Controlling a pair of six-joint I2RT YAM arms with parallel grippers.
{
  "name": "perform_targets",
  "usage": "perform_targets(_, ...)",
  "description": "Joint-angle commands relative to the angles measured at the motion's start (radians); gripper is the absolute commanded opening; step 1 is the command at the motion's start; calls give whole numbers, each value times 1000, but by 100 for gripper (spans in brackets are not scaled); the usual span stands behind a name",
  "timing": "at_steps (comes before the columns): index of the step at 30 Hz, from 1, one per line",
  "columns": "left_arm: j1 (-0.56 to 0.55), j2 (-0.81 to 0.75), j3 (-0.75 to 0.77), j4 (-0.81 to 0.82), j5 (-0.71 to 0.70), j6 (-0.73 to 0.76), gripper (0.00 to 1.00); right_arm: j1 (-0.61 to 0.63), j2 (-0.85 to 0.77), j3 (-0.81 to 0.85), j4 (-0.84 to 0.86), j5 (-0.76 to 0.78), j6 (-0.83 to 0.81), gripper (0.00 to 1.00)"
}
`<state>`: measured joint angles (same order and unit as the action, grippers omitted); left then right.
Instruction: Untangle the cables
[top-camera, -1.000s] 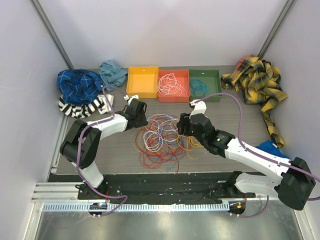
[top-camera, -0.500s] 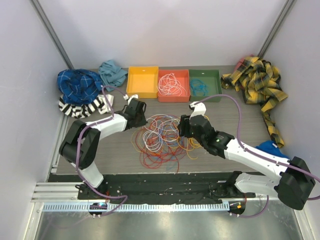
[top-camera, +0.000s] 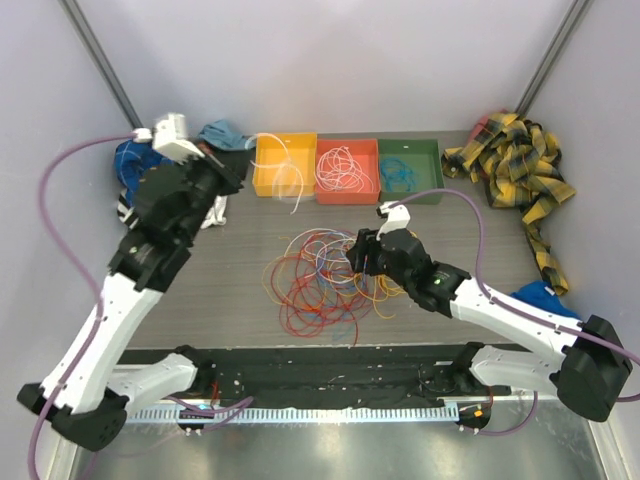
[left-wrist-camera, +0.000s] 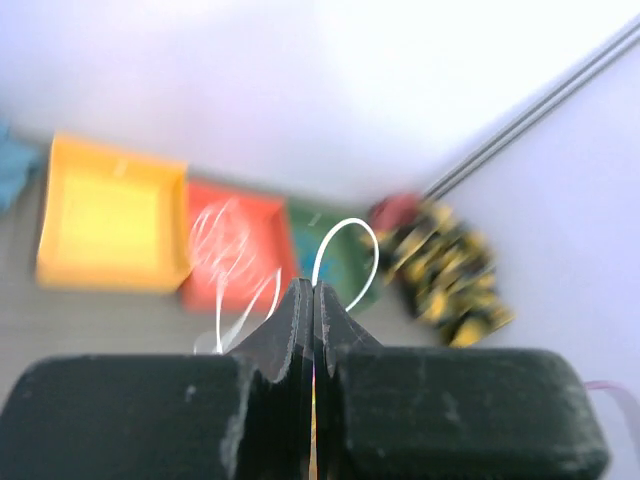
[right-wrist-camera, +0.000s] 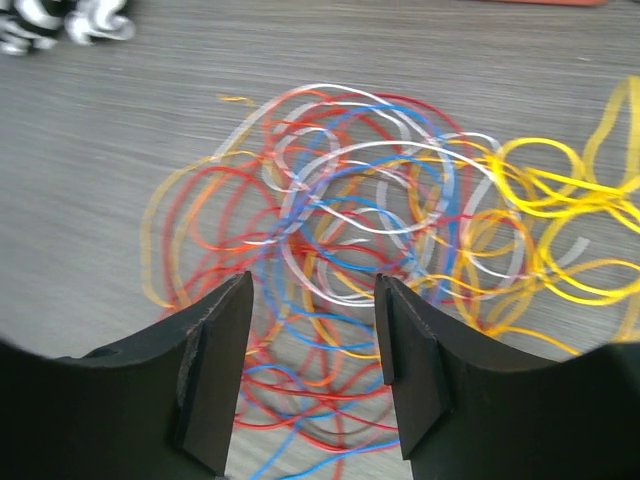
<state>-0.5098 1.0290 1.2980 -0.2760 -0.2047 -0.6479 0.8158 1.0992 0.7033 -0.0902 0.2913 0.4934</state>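
The cables (top-camera: 318, 282) lie as a loose tangle of red, orange, yellow, blue and white loops on the table's middle, also filling the right wrist view (right-wrist-camera: 350, 240). My left gripper (top-camera: 240, 166) is raised high at the back left, shut on one white cable (top-camera: 290, 186) that dangles over the yellow bin. In the left wrist view its tips (left-wrist-camera: 313, 292) are pressed together, and the white cable (left-wrist-camera: 347, 225) loops out from them. My right gripper (top-camera: 358, 254) hovers at the tangle's right side, open (right-wrist-camera: 312, 335) over red and blue strands and holding nothing.
Three bins stand at the back: yellow (top-camera: 284, 184), red (top-camera: 347, 194) holding white cables, green (top-camera: 412, 194) holding a blue cable. Blue plaid (top-camera: 128, 160), teal (top-camera: 225, 135) and striped (top-camera: 128, 212) cloths lie back left. A yellow plaid cloth (top-camera: 515, 170) lies back right.
My left gripper closed on a white cable at the tangle's left edge, then rose and swung back-left, pulling that cable up over the yellow bin. The right arm barely moved.
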Motion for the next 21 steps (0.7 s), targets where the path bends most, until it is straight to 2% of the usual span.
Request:
perform_targets(1,2,16,111,-86,74,47,0,9,-51,41,182,-125,43,63)
perform_targets(5,1,57,225,-120,148,34,0,32,-64,62,323,-139,30,70)
perform_targets(8,-7,80,268,-150,177,40,0,42,-65,48,421,-120,24,72)
perform_targets(11,-9,105,288,-180,198,51,0,42,-99,91,385,-69,14,72)
perform_targets(15,-10,103,264,-187,199,53,0,42,-130,142,383,-106,-35,71)
perform_targets(21,-30,111,230,-189,251,45,0,42,-82,238,388,-66,-76,72)
